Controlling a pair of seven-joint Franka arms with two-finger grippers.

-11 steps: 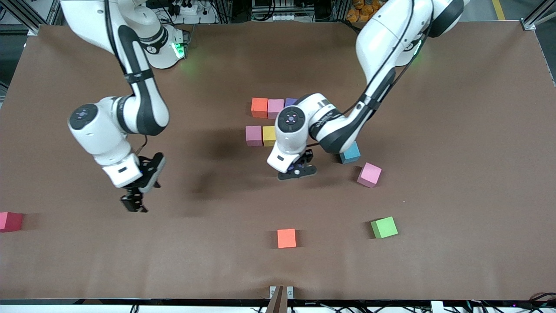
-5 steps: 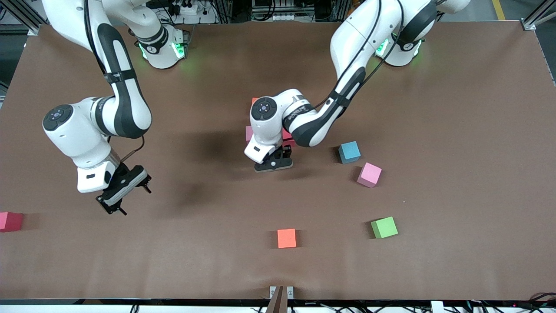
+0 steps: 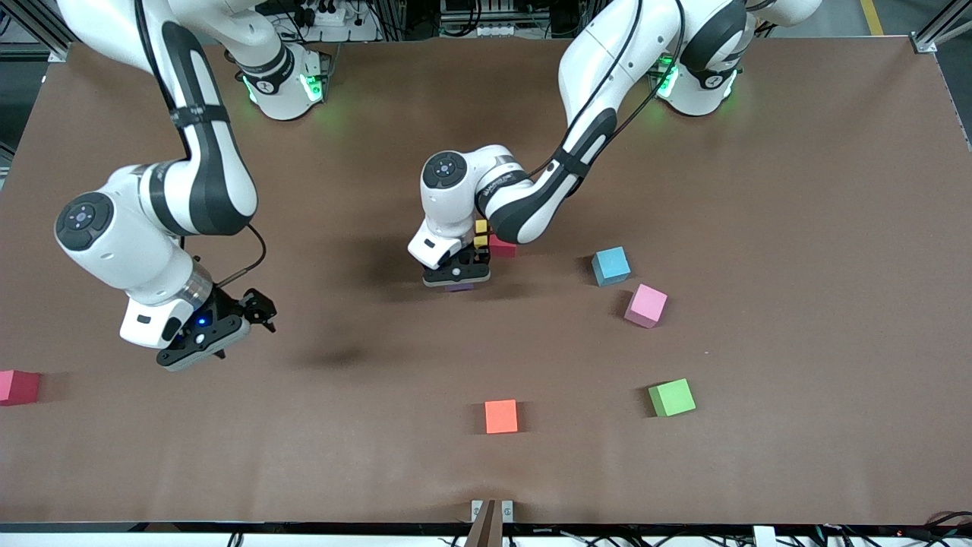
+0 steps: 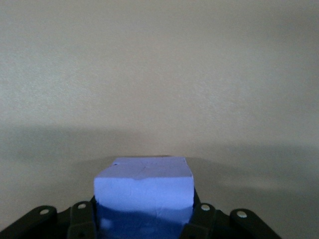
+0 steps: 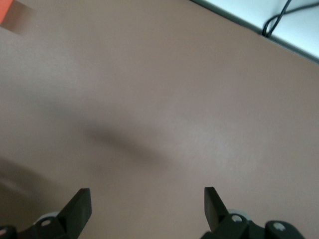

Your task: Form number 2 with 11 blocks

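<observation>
On the brown worktop (image 3: 797, 228), the left gripper (image 3: 456, 276) clamps a purple block (image 4: 143, 191) just beside the partly hidden yellow block (image 3: 481, 226) and red block (image 3: 503, 247), while the right gripper (image 3: 199, 340), jaws spread wide and empty, hangs over bare worktop toward the right arm's end.

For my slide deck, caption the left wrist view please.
Left hand shut on a purple block, seen close above the bare brown table.
</observation>
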